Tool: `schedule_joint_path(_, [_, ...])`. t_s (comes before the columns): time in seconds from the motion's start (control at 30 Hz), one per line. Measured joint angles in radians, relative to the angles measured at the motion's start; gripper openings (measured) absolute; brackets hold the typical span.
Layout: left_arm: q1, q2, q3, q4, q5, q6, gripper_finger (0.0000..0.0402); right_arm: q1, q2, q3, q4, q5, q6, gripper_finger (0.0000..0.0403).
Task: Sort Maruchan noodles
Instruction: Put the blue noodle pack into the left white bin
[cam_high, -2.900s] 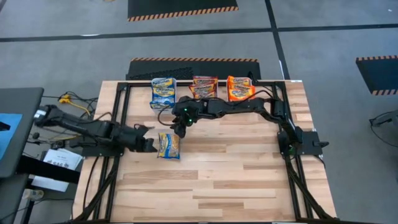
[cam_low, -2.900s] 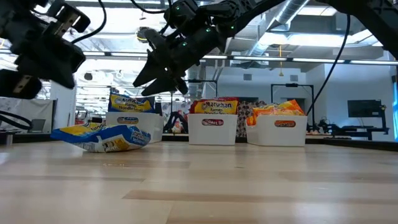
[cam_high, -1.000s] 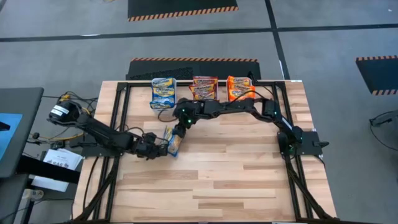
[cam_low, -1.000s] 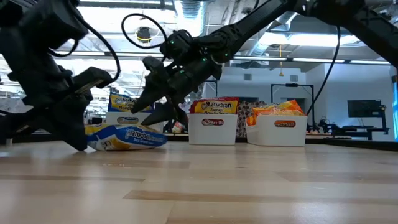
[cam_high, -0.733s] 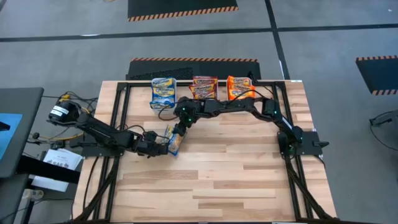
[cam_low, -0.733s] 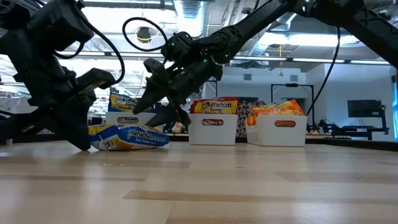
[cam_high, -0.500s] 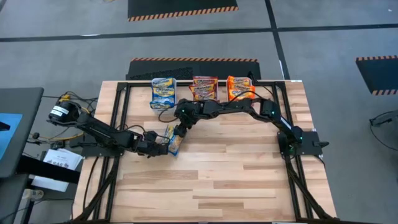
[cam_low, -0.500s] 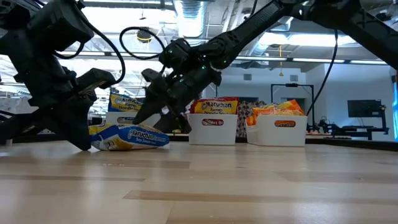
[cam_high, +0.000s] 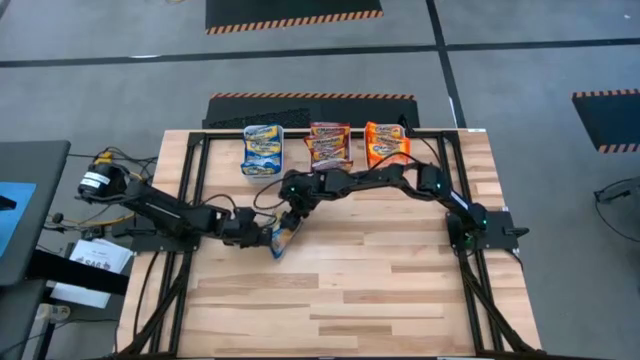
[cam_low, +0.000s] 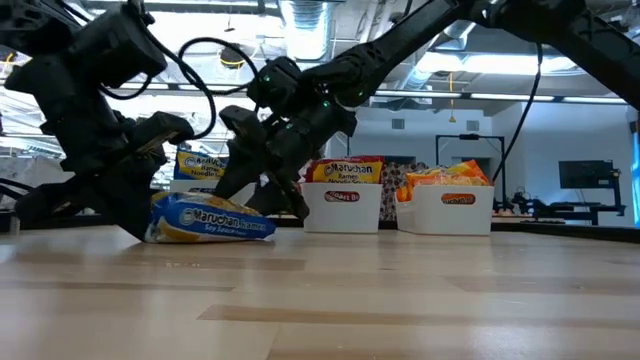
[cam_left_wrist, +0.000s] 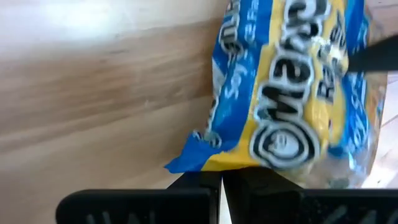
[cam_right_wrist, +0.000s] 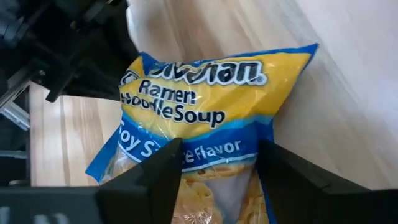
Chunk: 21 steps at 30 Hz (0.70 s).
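One blue and yellow Maruchan packet (cam_high: 282, 239) lies on the table left of the middle, tipped up so that its printed face shows in the low view (cam_low: 215, 219). My left gripper (cam_high: 264, 235) is shut, low at the packet's left edge (cam_left_wrist: 186, 163). My right gripper (cam_high: 292, 215) is open and comes down from the far side; its fingers (cam_right_wrist: 155, 177) stand on either side of the packet's far end (cam_right_wrist: 205, 155). I cannot tell whether they touch it. My left gripper's shut fingertips (cam_left_wrist: 221, 183) lie against the packet's left edge near a blue corner (cam_left_wrist: 186, 163), coming steeply down from the table's left. The packet rests on the table and leans over the fingers. I cannot tell whether the edge is pinched.
Three white bins stand in a row at the far edge: blue packets in the left one (cam_high: 263, 150), maroon in the middle one (cam_high: 329, 143), orange in the right one (cam_high: 386, 142). Bare wood lies on the near side of the packet (cam_high: 350, 290).
My left gripper has moved toward the table's right and slid the packet a little right and toward the near edge; the packet is now tipped up. My right gripper has come down toward the packet's far end, still open.
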Motion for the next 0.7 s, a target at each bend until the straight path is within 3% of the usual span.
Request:
schedule_joint_path(0.13, [0.032, 0.0, -0.001, 0.015, 0.018, 0.053, 0.0, 0.021, -0.003, 0.002, -0.002, 0.044, 0.0, 0.018])
schedule_joint_path(0.47, [0.046, -0.011, -0.005, 0.054, 0.023, 0.134, 0.0, 0.018, -0.006, 0.002, -0.021, 0.04, 0.029, 0.0026])
schedule_joint_path(0.7, [0.05, -0.155, 0.009, 0.028, 0.018, 0.218, 0.0, 0.007, -0.002, 0.0, -0.018, 0.031, 0.052, 0.0007])
